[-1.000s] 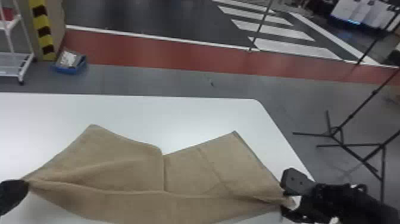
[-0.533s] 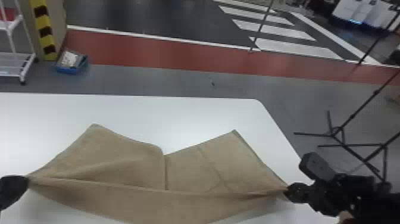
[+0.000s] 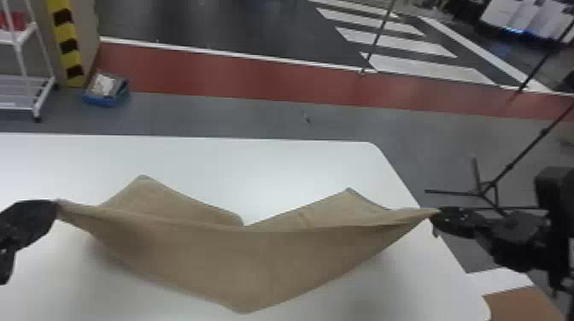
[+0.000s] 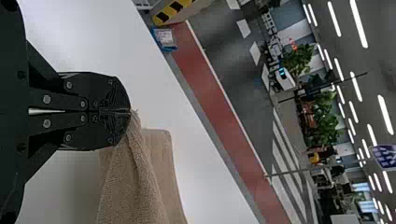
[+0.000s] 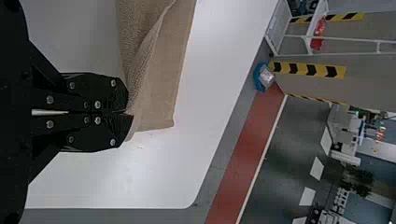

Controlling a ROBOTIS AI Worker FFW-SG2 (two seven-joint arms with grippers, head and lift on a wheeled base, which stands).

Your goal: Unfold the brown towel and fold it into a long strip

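The brown towel (image 3: 256, 256) hangs stretched between both grippers, its near part lifted and sagging in the middle, while two far corners lie back over the white table. In the head view my left gripper (image 3: 56, 207) holds one end at the left, and my right gripper (image 3: 434, 213) holds the other near the table's right edge. The left wrist view shows the left gripper (image 4: 130, 111) shut on a bunched corner of the towel (image 4: 133, 186). In the right wrist view the right gripper (image 5: 127, 113) is shut on the opposite corner of the towel (image 5: 161, 88).
The white table (image 3: 265, 170) extends beyond the towel, with its rounded far corner at the right. A brown surface (image 3: 521, 303) shows at the lower right. Past the table stand a tripod (image 3: 482, 190), a white cart (image 3: 25, 91) and a blue bin (image 3: 104, 96) on the floor.
Both grippers have risen with the towel's near edge, the right one also shifting outward after shutting on its corner. The near part now hangs raised, hiding more of the part behind.
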